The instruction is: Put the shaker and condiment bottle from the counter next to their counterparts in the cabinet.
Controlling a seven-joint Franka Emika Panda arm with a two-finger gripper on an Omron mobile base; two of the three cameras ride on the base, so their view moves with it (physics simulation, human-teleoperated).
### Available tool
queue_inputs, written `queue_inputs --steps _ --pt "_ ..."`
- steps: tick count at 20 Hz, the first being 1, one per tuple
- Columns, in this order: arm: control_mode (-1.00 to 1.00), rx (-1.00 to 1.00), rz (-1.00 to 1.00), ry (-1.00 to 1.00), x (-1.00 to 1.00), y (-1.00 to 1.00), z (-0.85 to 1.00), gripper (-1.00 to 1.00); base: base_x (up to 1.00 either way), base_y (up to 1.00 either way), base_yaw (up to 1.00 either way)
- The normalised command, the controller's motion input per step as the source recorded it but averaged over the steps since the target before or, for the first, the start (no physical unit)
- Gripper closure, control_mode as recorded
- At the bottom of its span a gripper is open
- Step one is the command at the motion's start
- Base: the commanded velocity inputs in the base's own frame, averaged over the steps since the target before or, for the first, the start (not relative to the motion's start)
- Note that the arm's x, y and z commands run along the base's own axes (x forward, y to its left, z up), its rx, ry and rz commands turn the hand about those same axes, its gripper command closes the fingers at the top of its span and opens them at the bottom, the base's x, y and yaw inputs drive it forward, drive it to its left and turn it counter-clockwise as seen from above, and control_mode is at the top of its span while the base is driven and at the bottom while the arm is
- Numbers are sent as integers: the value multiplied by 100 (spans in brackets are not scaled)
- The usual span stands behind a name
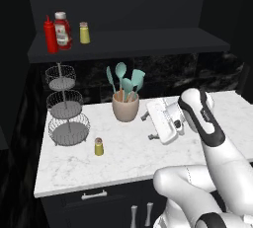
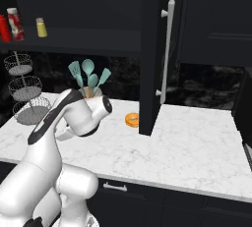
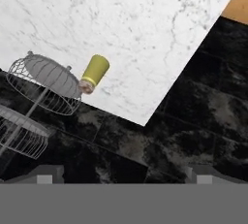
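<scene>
In the left base view, the red bottle [image 1: 50, 35] stands on the cabinet [image 1: 148, 42] shelf. It is just beside the ketchup bottle [image 1: 62, 30], on its left. So that half of the job looks done. A yellow shaker on the shelf [image 1: 84, 32] stands to the right of the ketchup bottle. The other shaker [image 1: 99, 146] stands upright on the desk [image 1: 207, 103], near the front edge. It is just in front of the wire stand [image 1: 66, 106]. It is not yet moved, so that half is left. The jaws [image 1: 152, 127] hang over the middle of the desk, to the right of the shaker and apart from it. They stand wide and hold nothing. A cup of spoons [image 1: 125, 104] sits behind them.

In the right base view, the red bottle [image 2: 5, 28], the ketchup bottle [image 2: 15, 24] and the shelf shaker [image 2: 41, 27] show at the top left. The cabinet door [image 2: 152, 54] stands open. An orange ring [image 2: 132, 119] lies on the desk [image 2: 197, 142] next to the door. The arm hides the jaws and the desk shaker here.

In the hand view, the shaker [image 3: 94, 73] is seen from above on the white desk [image 3: 135, 19], right next to the wire stand [image 3: 46, 82]. Two finger tips [image 3: 48, 175] rise far apart at the bottom with nothing between them. The shaker is well away from them. The arm likely has to reach for it next and then lift it up to the shelf.
</scene>
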Motion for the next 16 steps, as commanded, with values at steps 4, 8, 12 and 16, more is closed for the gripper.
queue_inputs --steps 4,8,12,16 --pt "-100 0 -3 3 0 43 -43 -100 0 0 0" --pt "-100 1 -5 4 0 41 -41 -100 0 0 0" --pt "-100 10 -11 7 0 41 -46 -100 0 0 0" --pt "-100 10 -9 11 0 31 -27 -100 0 0 0"
